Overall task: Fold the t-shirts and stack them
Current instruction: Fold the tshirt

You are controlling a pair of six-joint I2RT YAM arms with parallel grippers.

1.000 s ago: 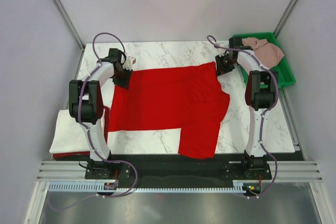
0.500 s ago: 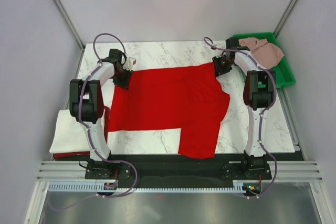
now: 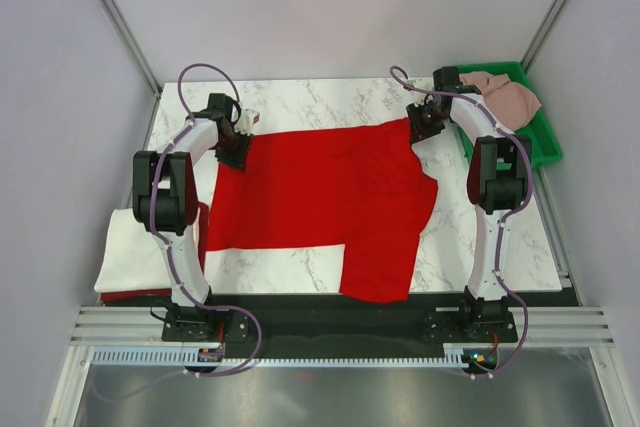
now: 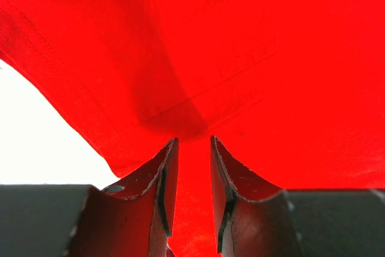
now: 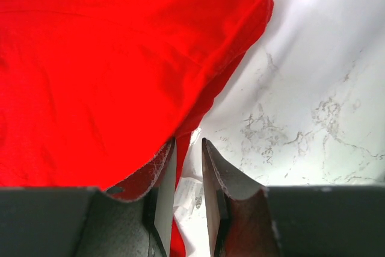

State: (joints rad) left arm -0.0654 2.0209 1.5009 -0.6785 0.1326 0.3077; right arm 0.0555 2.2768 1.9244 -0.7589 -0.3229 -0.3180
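While both far corners stay free, red t-shirt (image 3: 320,197) lies spread on the table (image 3: 320,97)
Left gripper (image 3: 236,151) and right gripper (image 3: 419,133) part open at the cloth; right just nudged outward, likely lining up for the fold

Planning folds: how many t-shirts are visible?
3: bright red cloth shirt spread mid-table, folded white shirt at left edge, pale pink shirt in green plastic tray; others may hide.

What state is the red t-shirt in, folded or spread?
Spread out: the red t-shirt lies flat on the table, far corners not held by left tool or right tool.
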